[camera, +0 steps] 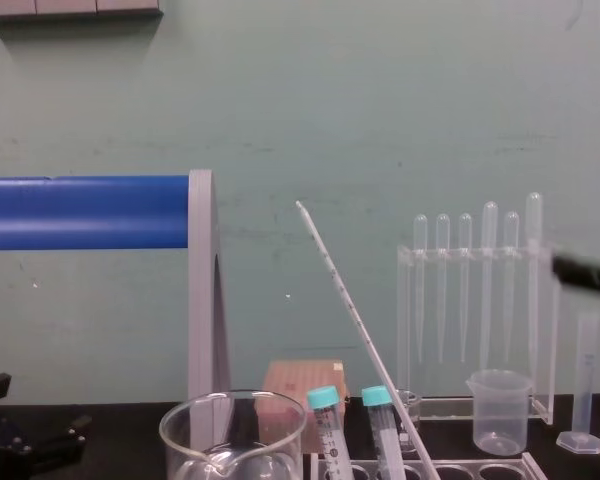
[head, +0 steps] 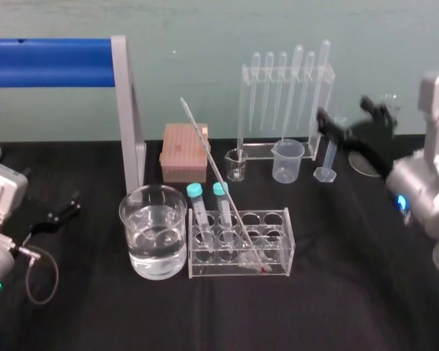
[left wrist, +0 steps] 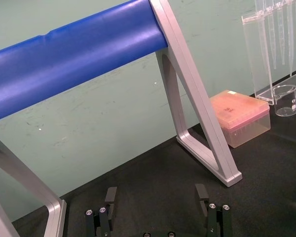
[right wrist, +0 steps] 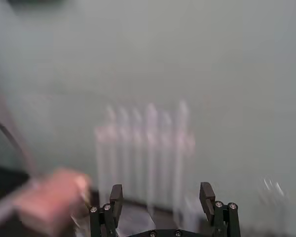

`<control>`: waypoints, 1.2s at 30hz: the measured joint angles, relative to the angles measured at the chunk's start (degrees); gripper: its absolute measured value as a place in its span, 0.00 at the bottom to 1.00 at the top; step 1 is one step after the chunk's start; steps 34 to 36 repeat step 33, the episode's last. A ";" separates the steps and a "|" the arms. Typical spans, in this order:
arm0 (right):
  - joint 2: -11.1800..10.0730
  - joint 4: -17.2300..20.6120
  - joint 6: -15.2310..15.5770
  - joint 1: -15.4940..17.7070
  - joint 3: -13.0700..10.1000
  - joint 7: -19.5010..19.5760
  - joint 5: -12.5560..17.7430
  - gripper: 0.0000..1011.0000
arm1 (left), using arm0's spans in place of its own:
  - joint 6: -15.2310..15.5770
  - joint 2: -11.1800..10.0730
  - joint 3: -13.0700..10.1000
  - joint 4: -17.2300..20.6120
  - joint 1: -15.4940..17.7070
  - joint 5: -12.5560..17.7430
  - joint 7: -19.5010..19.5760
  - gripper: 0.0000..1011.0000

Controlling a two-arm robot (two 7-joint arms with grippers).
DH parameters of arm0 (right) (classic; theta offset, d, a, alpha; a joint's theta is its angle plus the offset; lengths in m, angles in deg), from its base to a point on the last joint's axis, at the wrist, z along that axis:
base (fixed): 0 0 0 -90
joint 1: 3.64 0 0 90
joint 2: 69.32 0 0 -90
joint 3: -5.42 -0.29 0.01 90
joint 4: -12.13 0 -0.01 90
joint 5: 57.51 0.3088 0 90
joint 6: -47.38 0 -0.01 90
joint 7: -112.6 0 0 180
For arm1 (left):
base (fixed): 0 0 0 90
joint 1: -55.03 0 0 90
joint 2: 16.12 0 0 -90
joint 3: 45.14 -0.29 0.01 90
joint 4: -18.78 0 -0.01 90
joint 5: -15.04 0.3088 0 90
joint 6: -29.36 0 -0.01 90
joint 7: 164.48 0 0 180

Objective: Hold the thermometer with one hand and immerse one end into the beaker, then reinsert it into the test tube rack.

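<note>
A long glass thermometer (head: 217, 175) is seen leaning in the clear test tube rack (head: 278, 263). Its lower end is down in one of the middle holes, and its top is tilted back and toward the robot's left. A water-filled beaker (head: 129, 245) stands just beside the rack's left end. Nothing has been grasped yet, and the step in hand is judged to be the reach for the rod. The right gripper (right wrist: 161, 193) is held raised at the far right of the table, near the pipette stand (head: 285, 95), with its fingers spread wide and empty. The left gripper (left wrist: 156, 193) is parked low at the left, likewise wide open with nothing held. The rod is best pinched on its bare upper stretch, above the two capped tubes (head: 195, 208). It should be closed on gently and drawn out along its own lean, so that the rack is not levered over.
</note>
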 joint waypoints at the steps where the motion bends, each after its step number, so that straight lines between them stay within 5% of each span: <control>1: 0.16 -1.34 0.01 0.74 0.39 1.92 -2.05 0.99 | 0.00 0.00 0.00 0.00 -0.01 0.00 0.00 1.00; 11: 2.65 -7.93 -0.31 2.23 1.41 5.39 -6.68 0.99 | 0.00 0.00 0.00 0.00 0.00 0.00 0.00 1.00; 36: 2.48 -7.55 -0.23 2.18 1.37 5.39 -6.52 0.99 | 0.00 0.00 0.00 0.00 0.00 0.00 0.00 1.00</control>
